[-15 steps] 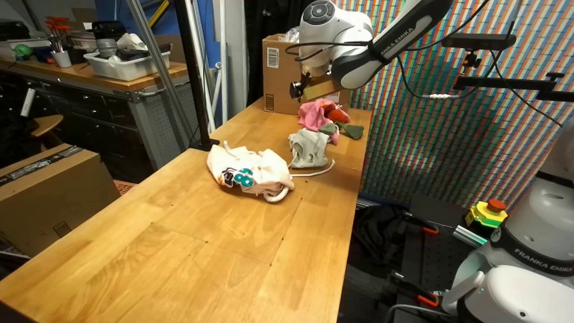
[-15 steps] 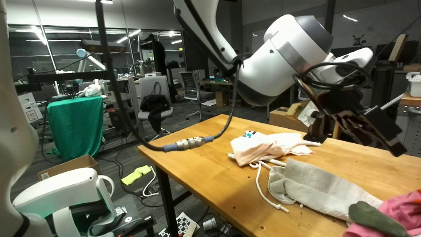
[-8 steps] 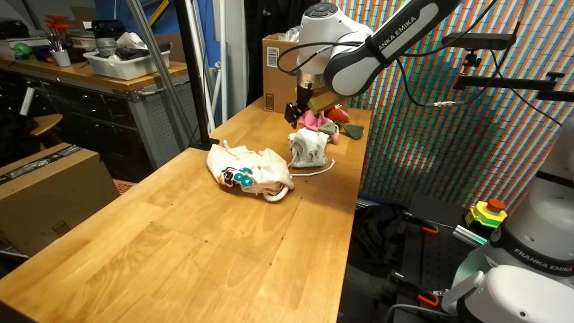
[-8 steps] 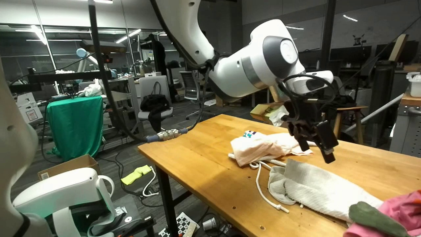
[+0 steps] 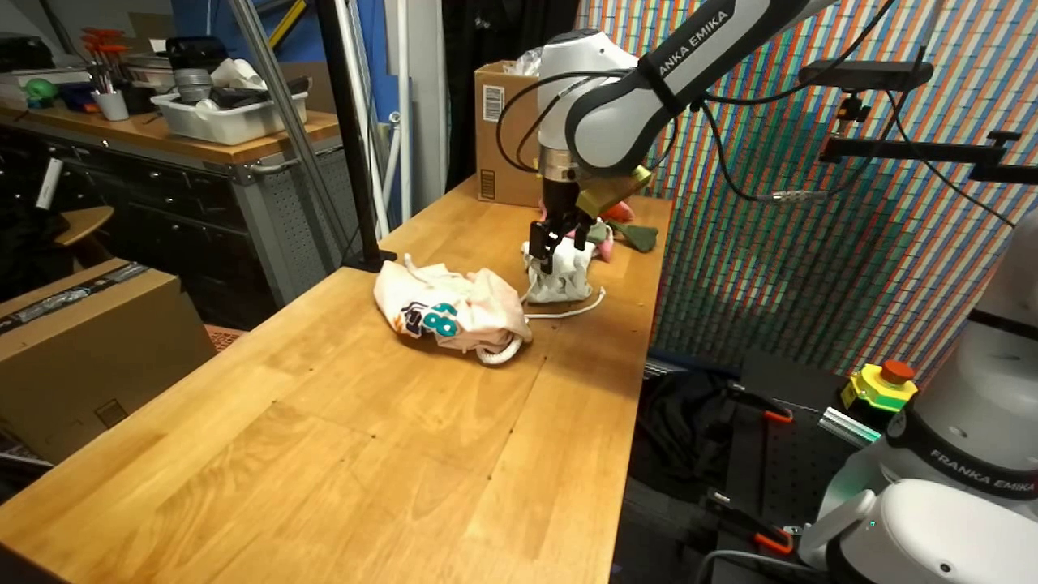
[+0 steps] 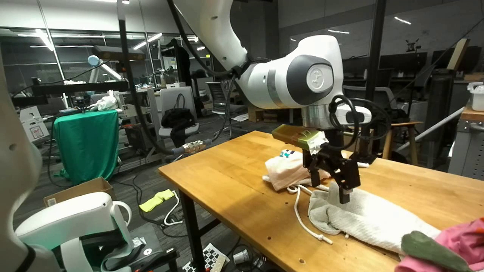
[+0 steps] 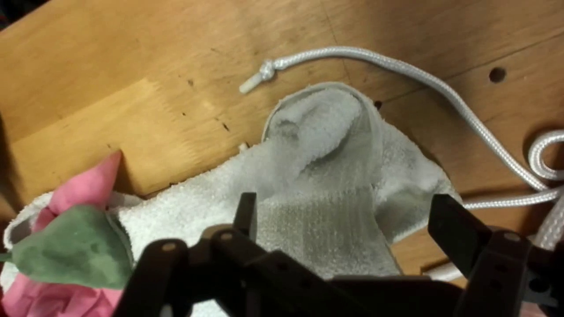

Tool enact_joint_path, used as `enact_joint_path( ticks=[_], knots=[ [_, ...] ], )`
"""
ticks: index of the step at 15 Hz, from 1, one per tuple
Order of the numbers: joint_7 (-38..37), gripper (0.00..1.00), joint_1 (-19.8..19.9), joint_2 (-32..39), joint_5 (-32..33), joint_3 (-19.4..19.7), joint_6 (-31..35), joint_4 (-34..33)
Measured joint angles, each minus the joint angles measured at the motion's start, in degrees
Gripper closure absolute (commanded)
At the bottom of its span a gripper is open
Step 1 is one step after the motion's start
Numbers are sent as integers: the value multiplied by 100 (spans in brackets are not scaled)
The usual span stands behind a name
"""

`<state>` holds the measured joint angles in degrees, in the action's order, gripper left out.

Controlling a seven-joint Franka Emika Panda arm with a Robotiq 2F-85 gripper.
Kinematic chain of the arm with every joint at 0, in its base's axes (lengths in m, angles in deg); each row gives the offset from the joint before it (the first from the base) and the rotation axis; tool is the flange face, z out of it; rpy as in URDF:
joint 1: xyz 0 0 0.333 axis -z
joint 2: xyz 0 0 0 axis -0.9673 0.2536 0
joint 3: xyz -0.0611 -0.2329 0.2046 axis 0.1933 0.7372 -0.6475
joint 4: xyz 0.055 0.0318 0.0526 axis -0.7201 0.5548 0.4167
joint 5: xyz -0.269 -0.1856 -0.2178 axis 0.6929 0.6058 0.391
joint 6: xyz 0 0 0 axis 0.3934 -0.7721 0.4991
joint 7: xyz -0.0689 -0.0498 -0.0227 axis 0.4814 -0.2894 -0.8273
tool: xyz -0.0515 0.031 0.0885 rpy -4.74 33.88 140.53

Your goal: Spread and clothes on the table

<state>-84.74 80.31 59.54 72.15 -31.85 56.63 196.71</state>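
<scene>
At the far end of the bench (image 5: 389, 454) stands a tall cardboard box (image 5: 504, 138), its top open, with crumpled clear plastic (image 5: 525, 63) showing above the rim. On the grey workbench (image 5: 322, 128) in the background, a white plastic bin (image 5: 231, 128) holds a round grey item (image 5: 193, 88), something white (image 5: 238, 75) and some dark stuff (image 5: 243, 98); near it, a white cup (image 5: 112, 105) holds thin upright tools (image 5: 100, 79). A taped carton (image 5: 89, 349) sits lower, beside the bench, its contents hidden. In an exterior view a low box (image 6: 81, 190) lies on the floor (image 6: 206, 126); its inside cannot be made out. Lying bunched on the bench are the peach garment (image 5: 454, 312), the pale garment (image 7: 308, 176) next to it, and the pink garment (image 6: 459, 240), which laps over the pale one's end. The claw (image 6: 329, 193) is spread wide above the pale garment, with nothing in its grip; whether it touches the cloth I cannot tell.
</scene>
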Motion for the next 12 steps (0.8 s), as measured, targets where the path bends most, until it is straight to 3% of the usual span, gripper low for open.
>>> enact_joint_path(
  ticks=[12],
  knots=[
    [1982, 0, 69, 663, -48, 212, 99, -412]
  ],
)
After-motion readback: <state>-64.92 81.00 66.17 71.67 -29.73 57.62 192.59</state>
